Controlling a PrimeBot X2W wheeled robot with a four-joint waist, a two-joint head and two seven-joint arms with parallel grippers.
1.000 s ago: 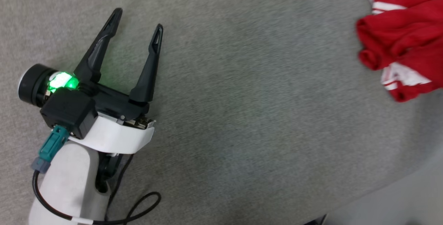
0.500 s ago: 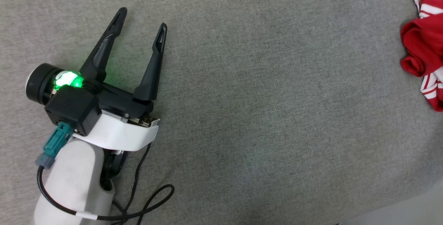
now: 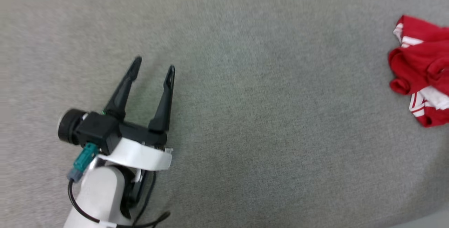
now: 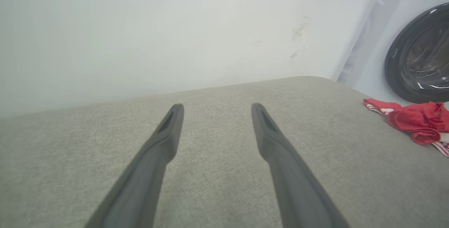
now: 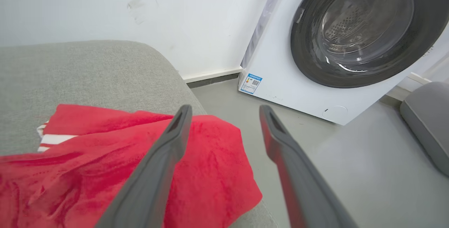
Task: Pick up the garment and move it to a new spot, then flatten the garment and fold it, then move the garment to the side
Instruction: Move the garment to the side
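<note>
Grey cushion [image 3: 263,115] | garment [image 3: 417,59] bunched, right edge, heading unclear | left gripper [image 3: 154,63], right gripper [image 5: 225,108] both spread

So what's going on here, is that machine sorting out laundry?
A two-armed robot is working at a grey padded surface. A red garment with white striped trim lies crumpled at the surface's right edge, just released but not yet folded. The right gripper is open and poised over it, gripping nothing. The left gripper, also open and empty, is over bare fabric well away from it. A washing machine stands on the floor beyond.
</note>
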